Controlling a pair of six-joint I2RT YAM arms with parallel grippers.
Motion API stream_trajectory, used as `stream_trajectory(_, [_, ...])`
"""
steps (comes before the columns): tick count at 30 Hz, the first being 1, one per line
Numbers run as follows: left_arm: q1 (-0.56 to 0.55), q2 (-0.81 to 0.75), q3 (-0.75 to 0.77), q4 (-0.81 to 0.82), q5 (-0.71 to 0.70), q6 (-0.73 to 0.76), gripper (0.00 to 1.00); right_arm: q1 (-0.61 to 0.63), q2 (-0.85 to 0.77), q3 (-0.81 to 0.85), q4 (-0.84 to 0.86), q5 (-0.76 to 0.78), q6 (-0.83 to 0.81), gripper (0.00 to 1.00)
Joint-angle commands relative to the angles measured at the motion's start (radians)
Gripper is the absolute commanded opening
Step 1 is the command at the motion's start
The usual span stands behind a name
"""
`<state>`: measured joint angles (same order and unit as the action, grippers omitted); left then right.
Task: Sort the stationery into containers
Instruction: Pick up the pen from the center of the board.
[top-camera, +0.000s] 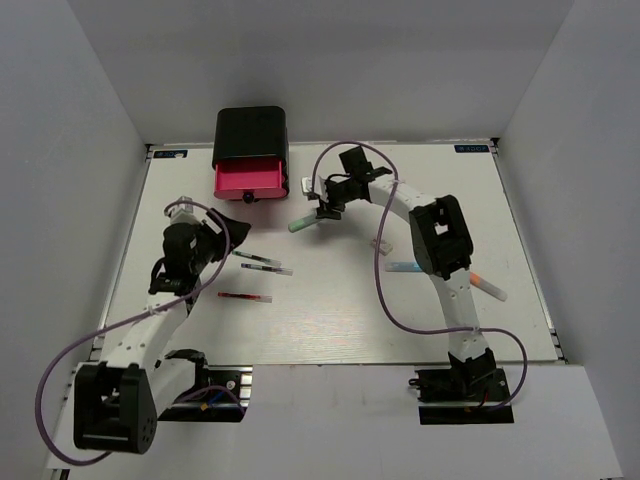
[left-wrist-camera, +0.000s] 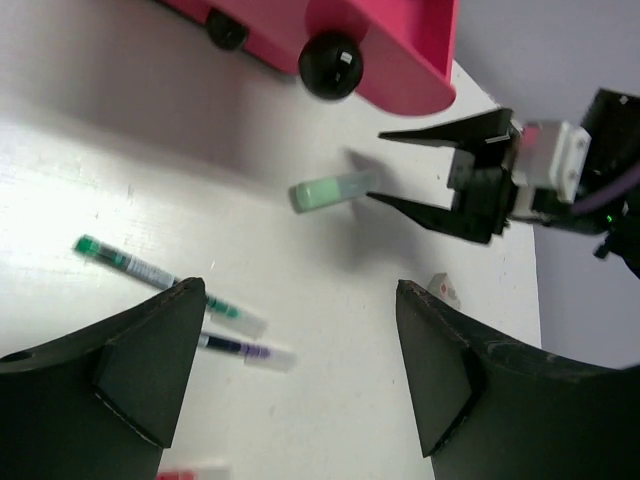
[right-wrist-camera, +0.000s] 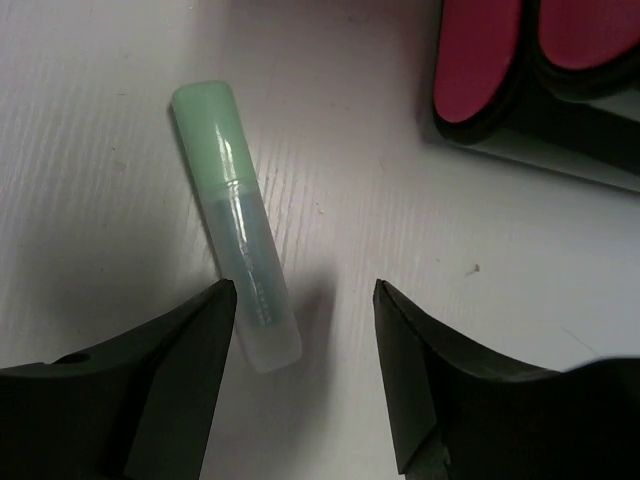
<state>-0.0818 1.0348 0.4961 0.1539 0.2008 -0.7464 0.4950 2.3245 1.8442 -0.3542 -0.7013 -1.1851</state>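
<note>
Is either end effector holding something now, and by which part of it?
Nothing is held. The right end effector is open over the green marker lying on the table; the left end effector is open, empty.

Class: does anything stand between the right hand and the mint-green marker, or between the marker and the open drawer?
Nothing visible. The right hand hangs open over the mint-green marker; only bare table lies between marker and open drawer.
</note>
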Motion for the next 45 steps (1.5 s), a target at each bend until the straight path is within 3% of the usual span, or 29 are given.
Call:
stream_trajectory(1, [0.002,-0.122,-0.053,-0.109,-0.027,-0.022,0.87,0.022,0.059,0.087,-0.090,0.006,-0.024,0.63])
stream_trajectory(10, [0.002,-0.344,-0.126,-0.284,-0.061,-0.064,0.88,0.034,0.171,0.233,-0.360,0.017,-0.165,0.52])
stream_trajectory(14, [0.002,-0.371,-0.126,-0.317,-0.061,-0.064,0.88,0.034,0.180,0.231,-0.494,0.031,-0.266,0.30])
stream_trajectory(20, [-0.007,-0.392,-0.166,-0.298,-0.061,-0.084,0.88,0.037,0.104,0.138,-0.681,0.026,-0.380,0.09])
stream_trajectory(23, [-0.007,-0.392,-0.176,-0.289,-0.061,-0.093,0.88,0.036,-0.015,0.018,-0.608,-0.007,-0.322,0.00])
stream_trajectory(27, [-0.007,-0.392,-0.209,-0.246,-0.061,-0.113,0.88,0.036,-0.189,-0.107,-0.377,-0.087,-0.110,0.00])
stream_trajectory(33, [-0.007,-0.369,-0.228,-0.169,-0.052,-0.133,0.88,0.056,-0.364,-0.140,-0.104,-0.138,0.144,0.00])
stream_trajectory(39, [0.004,-0.179,-0.196,0.002,-0.083,-0.142,0.88,0.094,-0.407,-0.112,0.159,-0.096,0.349,0.00])
stream_trajectory(42, [0.004,-0.043,-0.163,0.084,-0.083,-0.151,0.88,0.123,-0.360,-0.043,0.240,-0.060,0.416,0.00])
stream_trajectory(45, [0.004,0.048,-0.130,0.147,-0.072,-0.160,0.88,0.161,-0.305,-0.037,0.427,-0.011,0.456,0.00])
